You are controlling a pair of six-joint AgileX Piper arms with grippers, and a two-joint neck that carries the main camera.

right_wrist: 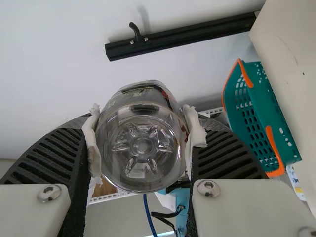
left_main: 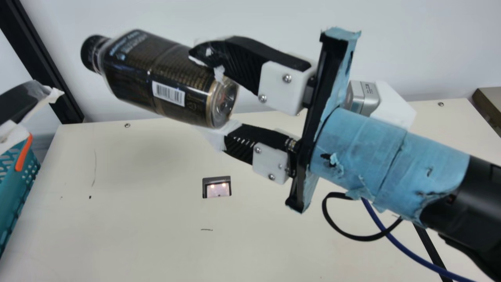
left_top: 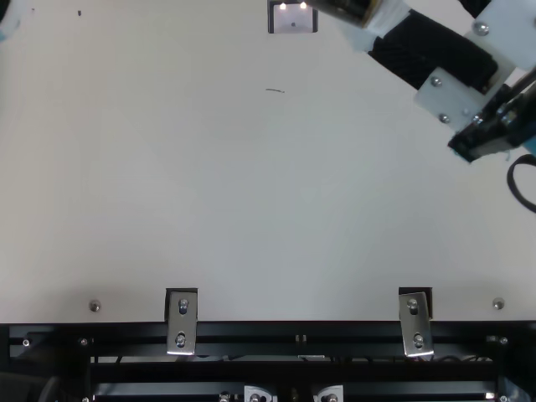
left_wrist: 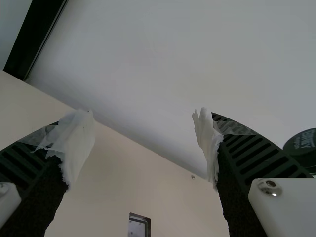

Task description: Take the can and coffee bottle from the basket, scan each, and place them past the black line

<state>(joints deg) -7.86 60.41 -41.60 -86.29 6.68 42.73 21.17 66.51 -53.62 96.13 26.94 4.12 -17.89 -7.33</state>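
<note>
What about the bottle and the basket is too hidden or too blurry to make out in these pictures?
- Bottle, fine print: main view, too small and blurred.
- Bottle, patch under the right jaws' upper pad: main view, covered by it.
- Bottle, cap end: top view, cut off by the top edge.
- Basket, outer part: main view, cut off by the left edge; part of it is also behind the left jaws.
</note>
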